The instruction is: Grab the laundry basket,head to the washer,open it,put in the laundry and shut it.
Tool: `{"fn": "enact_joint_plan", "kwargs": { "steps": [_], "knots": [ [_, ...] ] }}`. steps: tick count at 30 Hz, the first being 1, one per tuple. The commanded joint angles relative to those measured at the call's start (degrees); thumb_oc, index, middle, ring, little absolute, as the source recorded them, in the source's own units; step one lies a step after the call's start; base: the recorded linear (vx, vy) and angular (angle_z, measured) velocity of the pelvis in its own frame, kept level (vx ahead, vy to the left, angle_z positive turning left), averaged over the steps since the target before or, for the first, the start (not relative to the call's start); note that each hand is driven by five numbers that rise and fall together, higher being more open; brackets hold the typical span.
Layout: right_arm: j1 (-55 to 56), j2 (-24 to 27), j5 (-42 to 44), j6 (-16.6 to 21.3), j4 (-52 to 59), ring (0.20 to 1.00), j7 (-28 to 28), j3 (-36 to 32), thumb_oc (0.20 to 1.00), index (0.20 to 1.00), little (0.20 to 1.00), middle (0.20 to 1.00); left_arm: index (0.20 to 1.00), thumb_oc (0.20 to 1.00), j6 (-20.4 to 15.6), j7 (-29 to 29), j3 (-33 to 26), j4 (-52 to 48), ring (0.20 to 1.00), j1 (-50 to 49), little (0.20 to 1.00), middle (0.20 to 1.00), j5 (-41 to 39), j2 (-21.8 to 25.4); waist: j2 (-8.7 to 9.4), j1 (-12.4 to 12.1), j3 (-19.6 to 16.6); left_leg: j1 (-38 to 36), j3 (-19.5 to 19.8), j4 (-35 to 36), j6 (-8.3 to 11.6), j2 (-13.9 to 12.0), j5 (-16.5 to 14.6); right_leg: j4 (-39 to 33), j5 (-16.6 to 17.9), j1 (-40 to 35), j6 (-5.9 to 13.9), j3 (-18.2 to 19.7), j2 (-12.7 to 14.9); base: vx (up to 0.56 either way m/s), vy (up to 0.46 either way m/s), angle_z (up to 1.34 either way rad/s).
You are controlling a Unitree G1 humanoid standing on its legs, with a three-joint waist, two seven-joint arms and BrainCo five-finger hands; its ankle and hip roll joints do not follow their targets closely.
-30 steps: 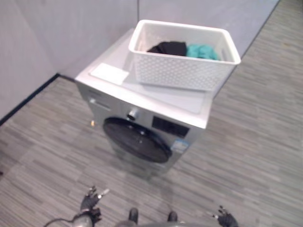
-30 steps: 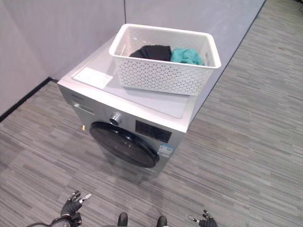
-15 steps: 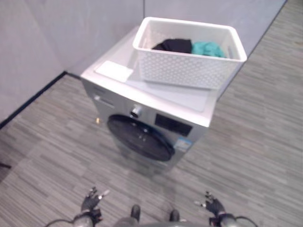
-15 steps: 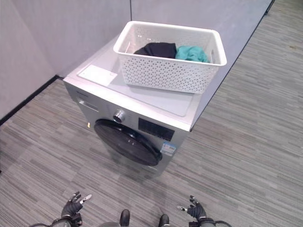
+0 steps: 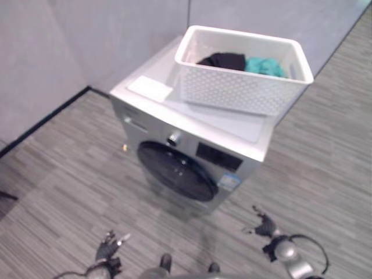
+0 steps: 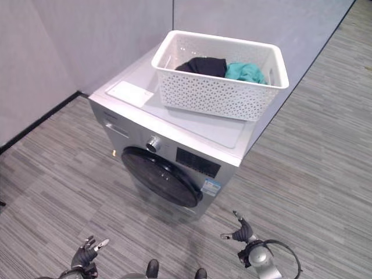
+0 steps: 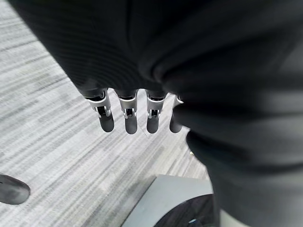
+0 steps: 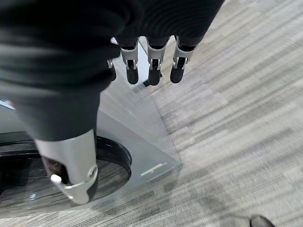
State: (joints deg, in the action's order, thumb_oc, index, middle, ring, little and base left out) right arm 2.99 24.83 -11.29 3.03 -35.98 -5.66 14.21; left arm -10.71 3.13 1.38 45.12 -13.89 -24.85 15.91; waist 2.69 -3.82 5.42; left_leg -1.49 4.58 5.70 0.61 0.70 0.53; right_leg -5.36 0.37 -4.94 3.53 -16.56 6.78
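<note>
Basket (image 6: 220, 75) with laundry (image 6: 224, 68) sits atop the washer (image 6: 168, 145), well beyond both hands. Left hand (image 6: 85, 253) and right hand (image 6: 241, 232) hang low, fingers (image 8: 152, 71) loosely apart, holding nothing; door (image 6: 161, 176) closed.

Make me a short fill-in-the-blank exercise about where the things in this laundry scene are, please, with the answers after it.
1. The white perforated plastic laundry basket stands on ___ of the silver front-loading washing machine.
2. The round dark door of the washing machine is ___.
3. In the laundry basket a black garment lies beside a ___ one.
4. The right hand and the left hand both hold ___.

Missing words: top; closed; teal; nothing
</note>
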Motion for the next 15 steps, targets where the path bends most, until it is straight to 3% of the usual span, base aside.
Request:
{"fn": "enact_joint_plan", "kwargs": {
  "steps": [1,15],
  "knots": [
    [-2.3,2.8,-0.3,0.3,-1.7,1.000,-1.7,2.3,1.000,1.000,1.000,1.000,1.000,1.000,-1.2,-0.2,-0.5,2.3,1.000,1.7,1.000,1.000,1.2,1.1,-0.34,-2.7,-1.5,0.3,-2.9,-0.7,1.73,-4.5,-1.6,1.1,-1.1,-0.8,4.25,0.6,3.7,0.00,-0.015,0.09],
    [-9.7,0.6,1.3,-0.4,-4.9,1.000,-3.3,6.5,1.000,1.000,1.000,1.000,1.000,1.000,-1.1,0.2,-0.6,1.6,1.000,0.5,1.000,1.000,0.4,1.8,-0.52,-5.9,0.0,3.4,0.0,-0.7,1.70,-3.5,-0.4,0.9,-1.1,-0.1,4.26,-1.8,4.0,-0.01,-0.002,0.12]
  ]
}}
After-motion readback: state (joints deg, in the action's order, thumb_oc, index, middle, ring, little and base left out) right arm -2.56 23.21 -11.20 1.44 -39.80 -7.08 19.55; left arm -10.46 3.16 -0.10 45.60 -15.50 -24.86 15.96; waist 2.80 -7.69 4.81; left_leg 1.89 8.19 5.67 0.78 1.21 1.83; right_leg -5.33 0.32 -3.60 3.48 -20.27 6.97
